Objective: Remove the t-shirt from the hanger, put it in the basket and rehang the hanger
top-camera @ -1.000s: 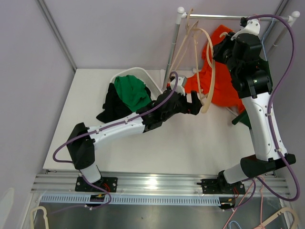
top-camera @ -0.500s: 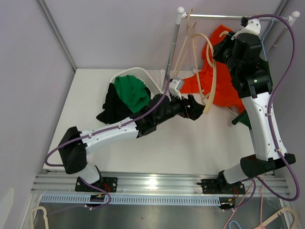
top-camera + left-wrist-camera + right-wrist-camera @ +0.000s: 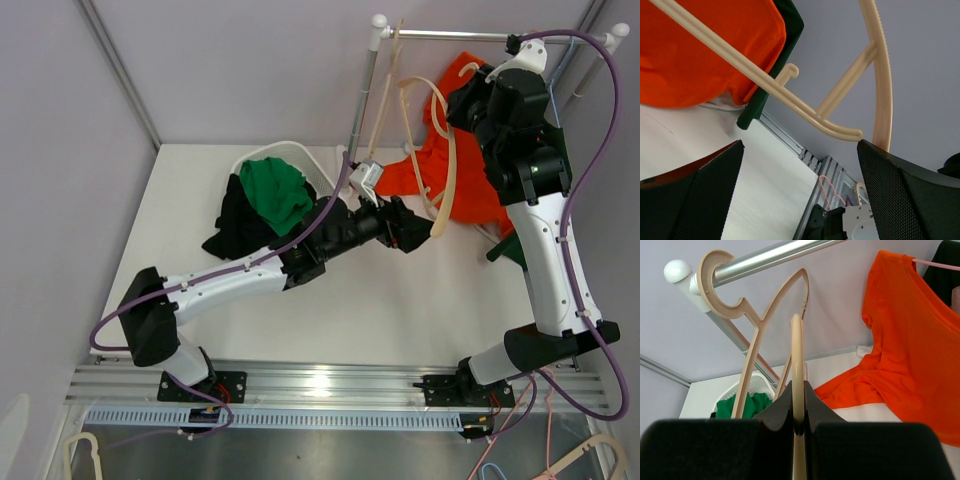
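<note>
- right gripper (image 3: 797, 415): jaws pinched tight on beige hanger (image 3: 797, 350), just under the rail (image 3: 775, 252)
- left gripper (image 3: 415, 230): jaws spread wide, nothing held, well below the rail, beside the beige hanger's lower end
- orange t-shirt (image 3: 910, 340): hangs under the rail's right half, beige hanger's bar crossing in front of it
- second hanger (image 3: 747, 340): hooked on the rail's left end
</note>
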